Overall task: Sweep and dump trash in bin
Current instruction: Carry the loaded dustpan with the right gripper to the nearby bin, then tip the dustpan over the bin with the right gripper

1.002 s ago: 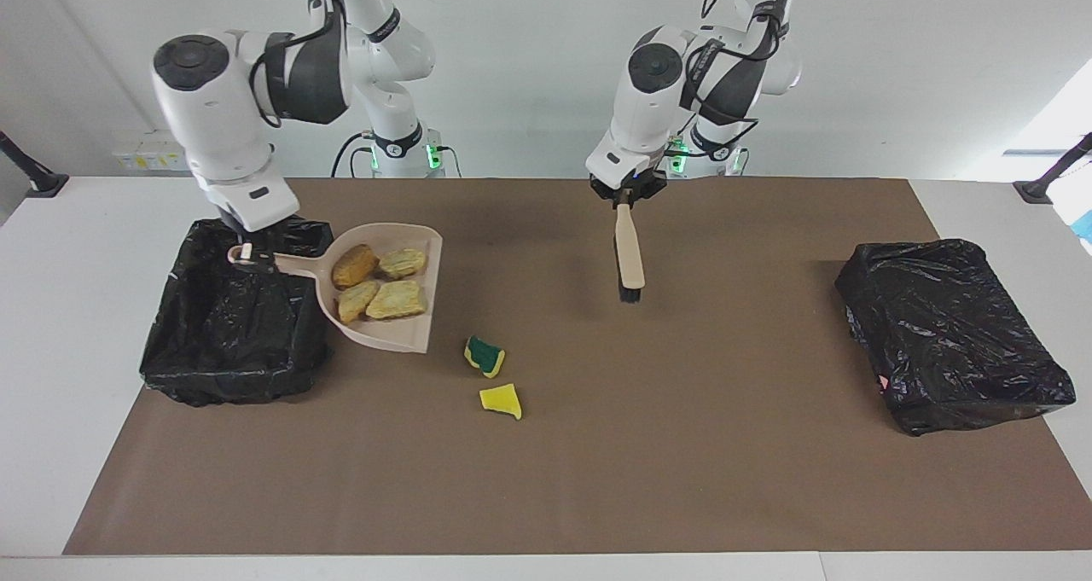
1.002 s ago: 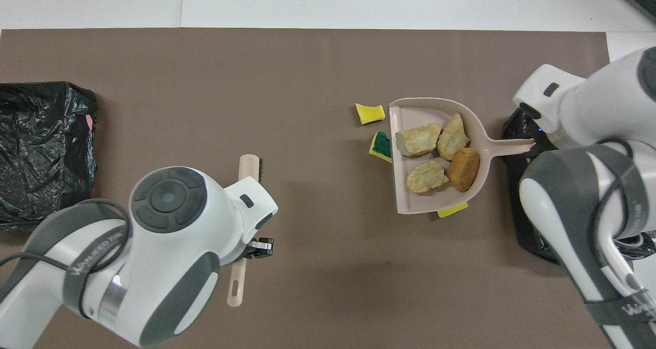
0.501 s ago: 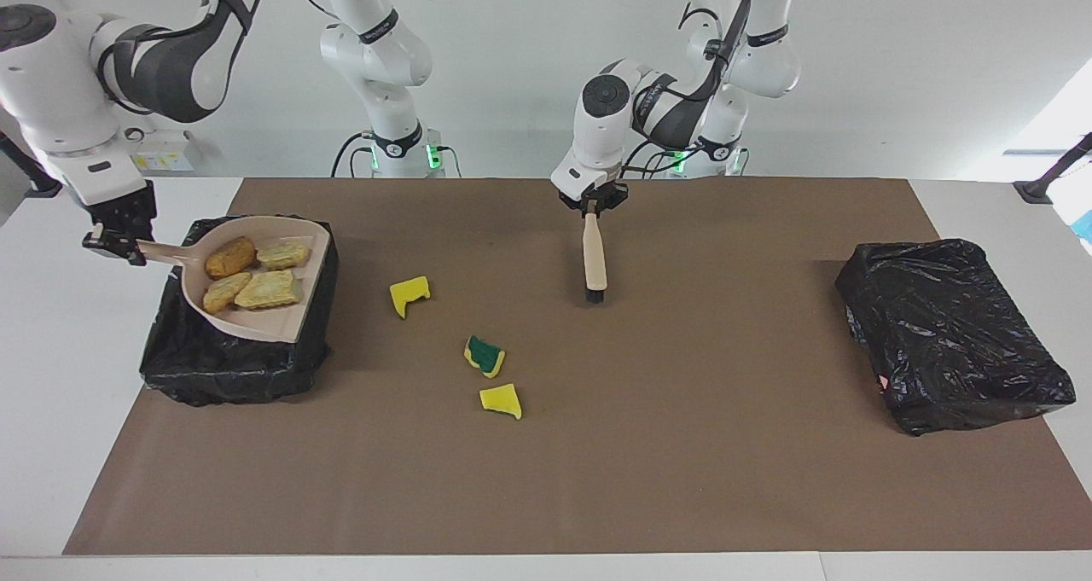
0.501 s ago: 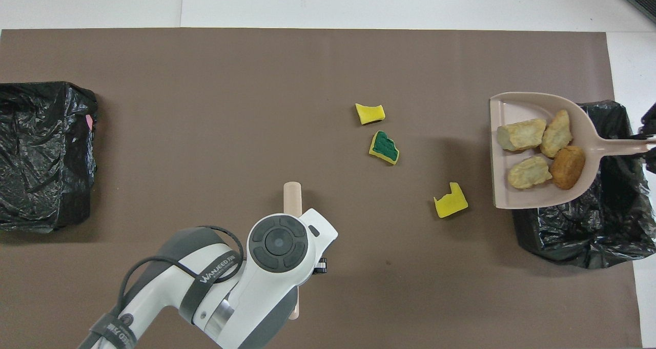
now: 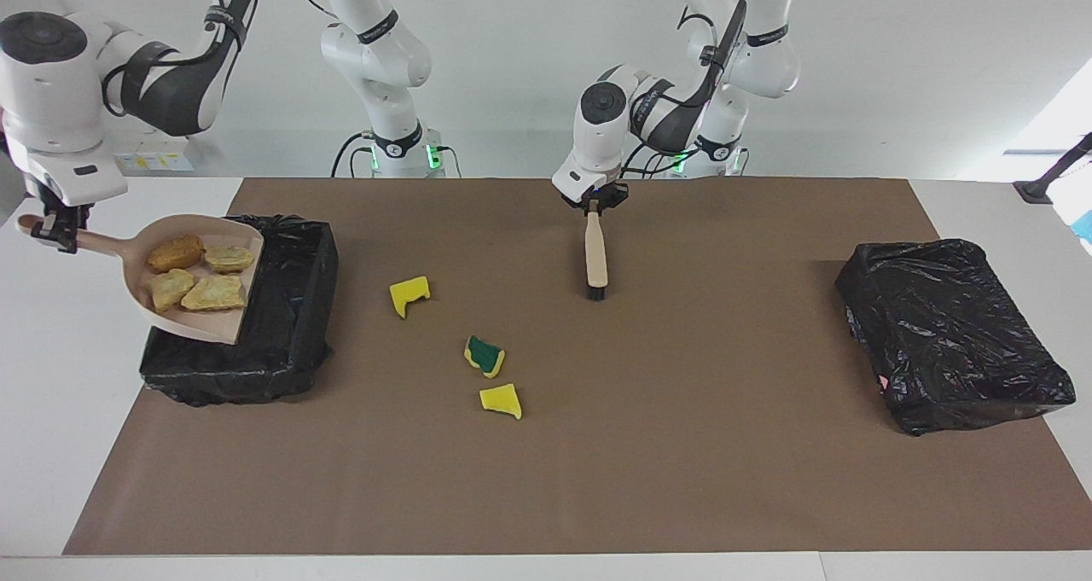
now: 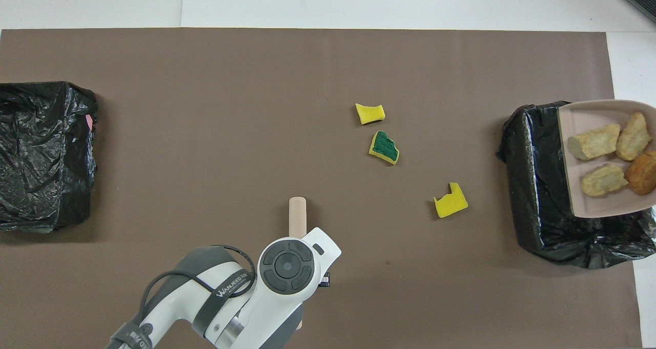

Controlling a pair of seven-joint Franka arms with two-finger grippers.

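Lettering "WANJEED" on left arm (image 6: 233, 287) band, partly readable.

The mat (image 5: 682, 479) is brown and the table (image 5: 51, 444) is white. Both bin bags (image 5: 256, 351) (image 5: 947, 334) are shiny black. The dustpan (image 5: 136, 282) and brush (image 5: 595, 252) are beige. The bread chunks (image 5: 196, 278) are tan-orange; the sponge pieces (image 5: 409, 293) are yellow, one (image 5: 486, 355) with a green face
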